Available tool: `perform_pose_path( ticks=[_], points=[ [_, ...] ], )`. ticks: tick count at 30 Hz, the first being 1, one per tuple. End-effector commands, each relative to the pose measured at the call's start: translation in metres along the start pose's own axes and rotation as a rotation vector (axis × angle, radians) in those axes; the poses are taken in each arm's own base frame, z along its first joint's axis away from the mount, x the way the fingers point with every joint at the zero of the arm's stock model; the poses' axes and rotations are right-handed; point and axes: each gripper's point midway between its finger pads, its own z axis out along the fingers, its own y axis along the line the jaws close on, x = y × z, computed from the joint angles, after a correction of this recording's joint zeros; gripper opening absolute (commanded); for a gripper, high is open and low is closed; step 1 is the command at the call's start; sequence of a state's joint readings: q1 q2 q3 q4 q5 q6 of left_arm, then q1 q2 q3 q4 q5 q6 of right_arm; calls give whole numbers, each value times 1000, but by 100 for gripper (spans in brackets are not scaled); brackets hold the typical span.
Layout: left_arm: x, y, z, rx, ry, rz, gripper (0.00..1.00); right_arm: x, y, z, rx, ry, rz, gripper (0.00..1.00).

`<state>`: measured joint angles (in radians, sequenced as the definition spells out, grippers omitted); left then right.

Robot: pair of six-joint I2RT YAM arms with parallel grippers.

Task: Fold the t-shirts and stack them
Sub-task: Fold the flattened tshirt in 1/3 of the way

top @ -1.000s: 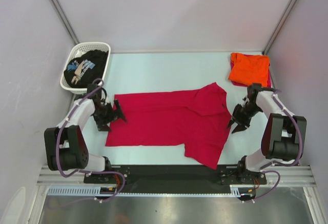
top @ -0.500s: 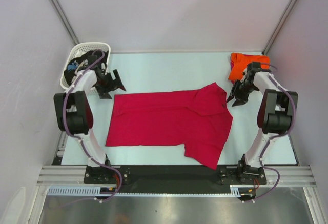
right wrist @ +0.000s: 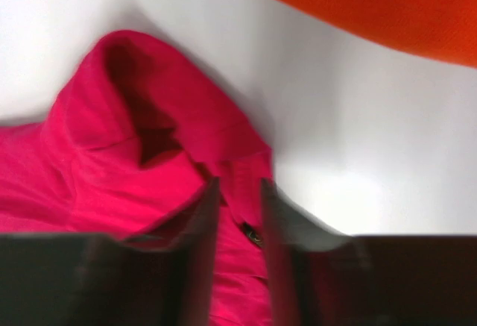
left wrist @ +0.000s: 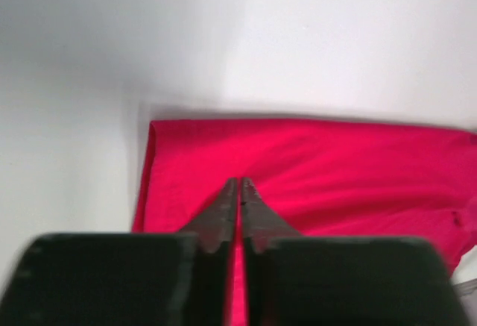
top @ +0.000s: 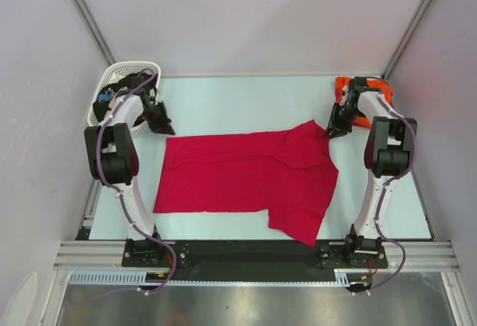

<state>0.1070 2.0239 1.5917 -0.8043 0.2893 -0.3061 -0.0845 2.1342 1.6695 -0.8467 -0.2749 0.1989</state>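
View from above of a pale worktop (top: 238, 102) with two robot arms reaching away from its near edge. A crimson-red t-shirt (top: 246, 177) lies spread flat across the middle, its hem toward the left and its collar toward the right, with one sleeve spreading toward the near edge. The left tool (top: 159, 121) sits beyond the shirt's far left corner, just beside a white lattice basket (top: 123, 65) in the far left corner of the worktop. A black t-shirt (top: 115, 87) with pale blue print lies bunched in the basket, partly hidden by the left arm. In the left wrist view, the left tool (left wrist: 238, 184) has its two fingers pressed together with nothing between them, pointing toward the red cloth below. The right tool (top: 333, 128) sits at the shirt's collar on the far right. In the right wrist view, the right tool (right wrist: 237, 188) has its fingers partly apart, with the red collar and a small dark neck label showing in the gap; no cloth appears pinched. A bright orange t-shirt (right wrist: 373, 5) lies folded in the far right corner, just beyond the collar.
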Motion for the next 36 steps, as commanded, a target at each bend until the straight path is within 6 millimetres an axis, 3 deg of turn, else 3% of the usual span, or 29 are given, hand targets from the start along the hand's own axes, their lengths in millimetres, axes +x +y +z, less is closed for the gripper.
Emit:
perform_pose_path(
  ticks=[1,2,5,8,10,17,22,30,36],
  points=[
    [-21,-29,-21,85,-67,48,0,-20,30,-17,-64,-66,-67,16],
    [-24,-35,-25,90,-79,62,0,-20,35,-19,-67,-65,-72,0],
    [-27,-46,-30,61,-101,123,0,-16,51,-22,-71,-68,-114,0],
    [-23,-45,-19,-18,-73,185,0,-5,70,-16,-62,-52,-170,0],
    [-5,-57,-7,-57,-15,249,0,7,82,-11,-56,-26,-211,0],
    [27,-53,25,-90,106,250,0,34,85,14,-18,64,-227,0],
    [48,-43,44,-146,208,269,0,40,82,29,4,105,-228,0],
    [49,-39,66,-202,264,279,0,45,69,58,84,161,-226,0],
    [51,-33,86,-248,296,254,0,32,73,78,120,146,-242,0]
  ],
)
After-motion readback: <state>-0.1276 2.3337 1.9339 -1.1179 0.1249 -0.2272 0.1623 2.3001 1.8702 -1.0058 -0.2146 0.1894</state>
